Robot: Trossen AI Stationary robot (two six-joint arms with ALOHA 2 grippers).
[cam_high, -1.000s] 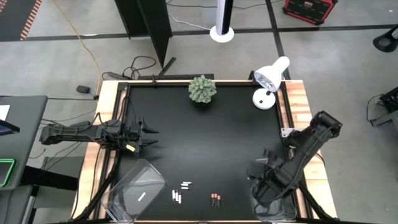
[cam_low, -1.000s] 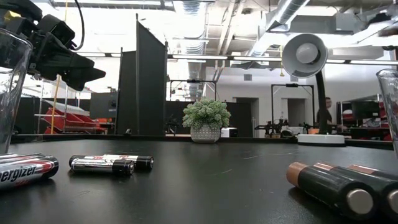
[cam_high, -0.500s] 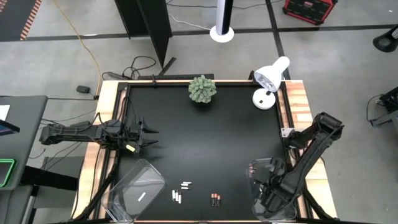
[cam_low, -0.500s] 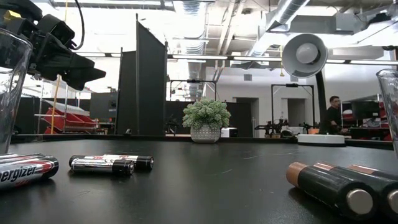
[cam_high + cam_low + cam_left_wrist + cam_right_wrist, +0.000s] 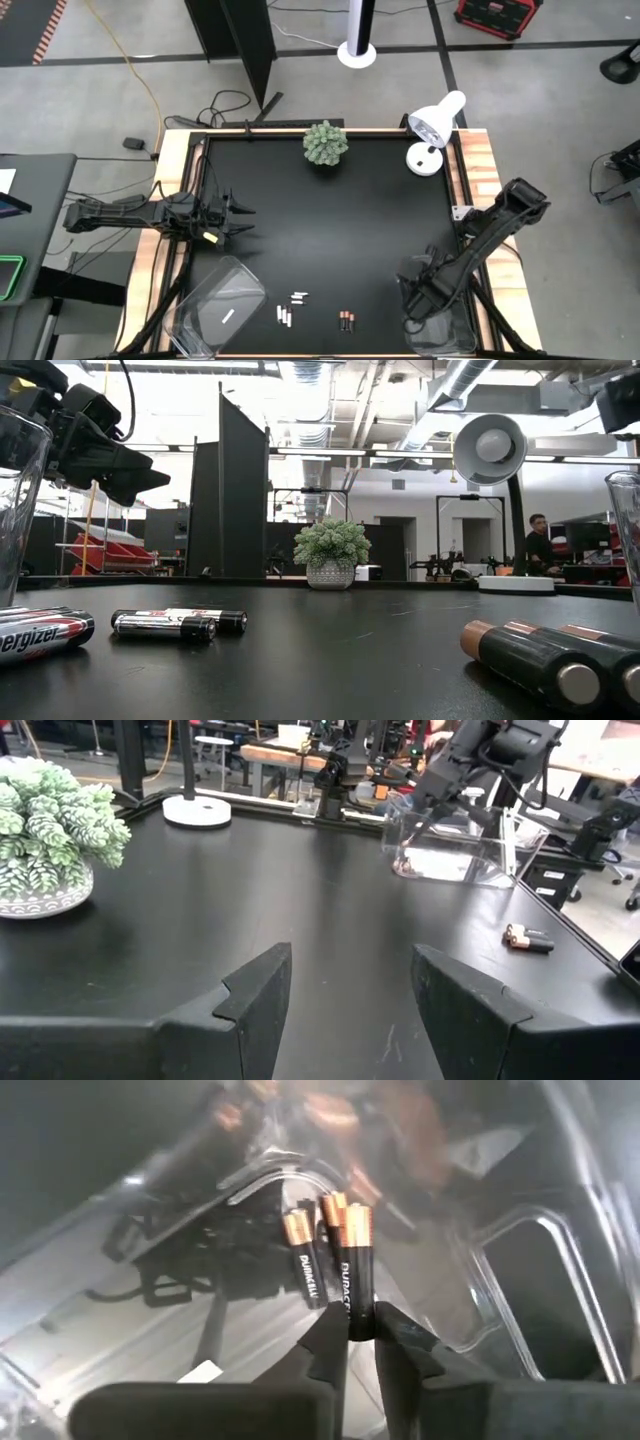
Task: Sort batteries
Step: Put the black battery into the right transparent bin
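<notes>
Over the right clear bin, the right claw is easing apart, barely pinching a copper-tipped battery; a drop-off looks underway. The left claw is waiting agape, empty.

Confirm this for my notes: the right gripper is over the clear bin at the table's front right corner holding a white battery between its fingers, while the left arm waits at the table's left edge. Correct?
Not quite. The battery between the right gripper fingers is dark with a copper-coloured end, not white, as the right wrist view shows. The rest stands: it is over the clear bin at the front right, and the left gripper waits at the left edge.
</notes>
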